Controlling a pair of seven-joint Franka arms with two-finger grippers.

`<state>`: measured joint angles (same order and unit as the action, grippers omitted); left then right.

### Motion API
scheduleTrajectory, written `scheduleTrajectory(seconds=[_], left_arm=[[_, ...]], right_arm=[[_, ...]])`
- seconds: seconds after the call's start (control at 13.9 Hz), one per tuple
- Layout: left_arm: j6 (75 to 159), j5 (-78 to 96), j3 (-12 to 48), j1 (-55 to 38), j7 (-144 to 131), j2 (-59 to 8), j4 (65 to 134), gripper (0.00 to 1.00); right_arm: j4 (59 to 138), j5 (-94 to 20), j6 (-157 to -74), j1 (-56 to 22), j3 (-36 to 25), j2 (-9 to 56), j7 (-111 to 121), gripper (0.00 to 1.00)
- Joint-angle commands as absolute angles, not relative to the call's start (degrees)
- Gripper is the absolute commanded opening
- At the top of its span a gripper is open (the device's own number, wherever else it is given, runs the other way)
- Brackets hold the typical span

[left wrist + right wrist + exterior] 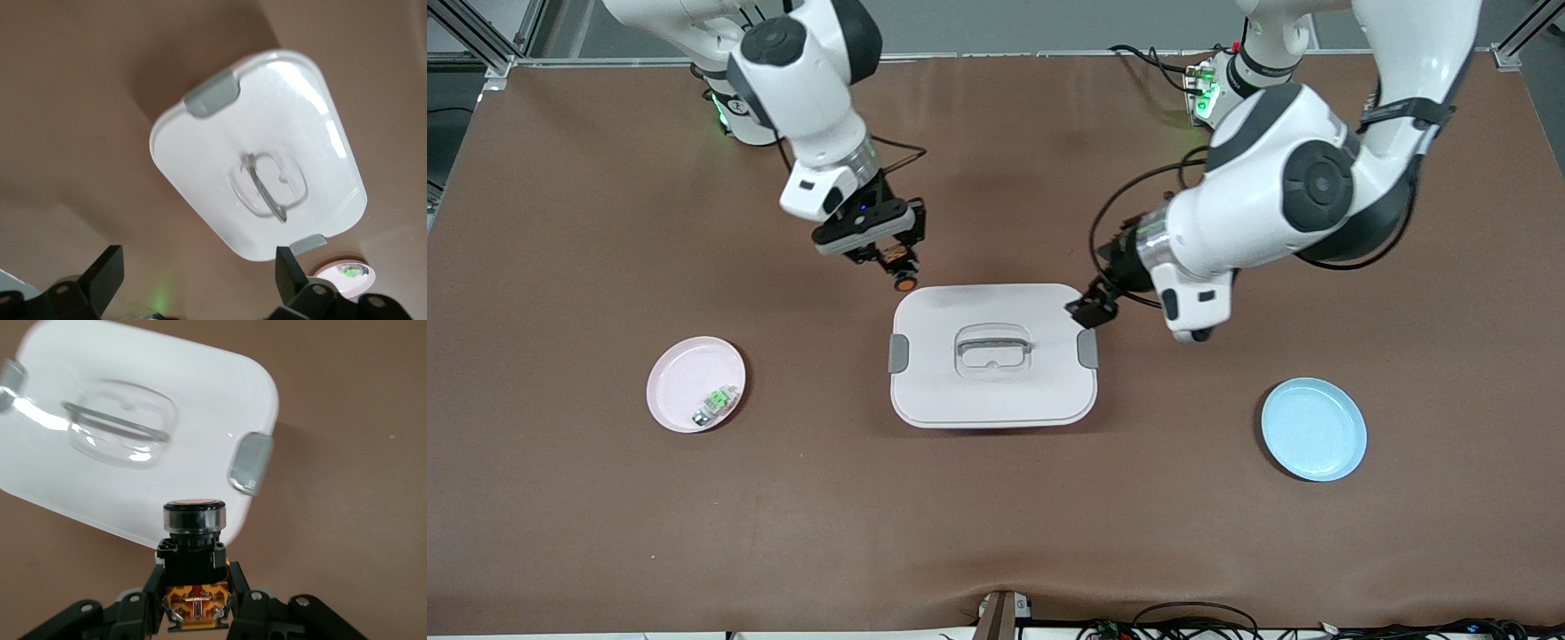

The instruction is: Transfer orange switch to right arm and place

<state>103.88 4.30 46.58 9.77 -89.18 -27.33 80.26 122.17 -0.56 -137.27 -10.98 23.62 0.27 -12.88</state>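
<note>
On the brown counter (pixel 587 533) a white lidded box (pixel 993 356) sits at centre, and both arms hang close to it. The right arm (pixel 796 84) holds its gripper (pixel 889 253) over the counter just off the box's edge toward the robots' bases, at the corner toward the right arm's end, pinching the switch (pixel 903 276). The switch's long axis runs out from the gripper toward the box, black body clamped between the fingers, orange cap leading and tipped upward. The transfer looks done; what remains, by this reading, is the placing. The pink plate (pixel 685 373), which already carries a small green-and-white part (pixel 718 402), lies well away from the box toward the right arm's end; the blue plate (pixel 1313 429) lies bare well away toward the left arm's end. The right arm is plainly the nearer to the pink plate.

The left gripper (pixel 1089 307) hangs spread and empty over the box's grey latch (pixel 1088 347) on that arm's side.

Which spot is meant for the switch cannot be told. The left gripper is plainly visible past its own wrist in the front view.
</note>
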Motion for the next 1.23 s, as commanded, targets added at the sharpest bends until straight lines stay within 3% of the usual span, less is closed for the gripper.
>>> scheduleTrajectory(seconds=[0.0,0.86,1.15], left_arm=[[101.0,3.3,46.8,14.7,-80.4,-24.4,80.7,1.00],[96.1,-12.6,46.8,29.8,-49.5,-23.5,80.8,1.00],[93.0,-18.0,46.7,32.9,-37.6,-22.2,80.8,1.00]], right_arm=[[121.6,0.6,-134.7,-5.3,24.4,0.4,-2.3,0.00],[125.9,0.6,-136.0,20.8,24.4,3.3,66.0,0.00],[129.3,0.5,-145.4,27.4,24.4,8.1,80.1,0.00]])
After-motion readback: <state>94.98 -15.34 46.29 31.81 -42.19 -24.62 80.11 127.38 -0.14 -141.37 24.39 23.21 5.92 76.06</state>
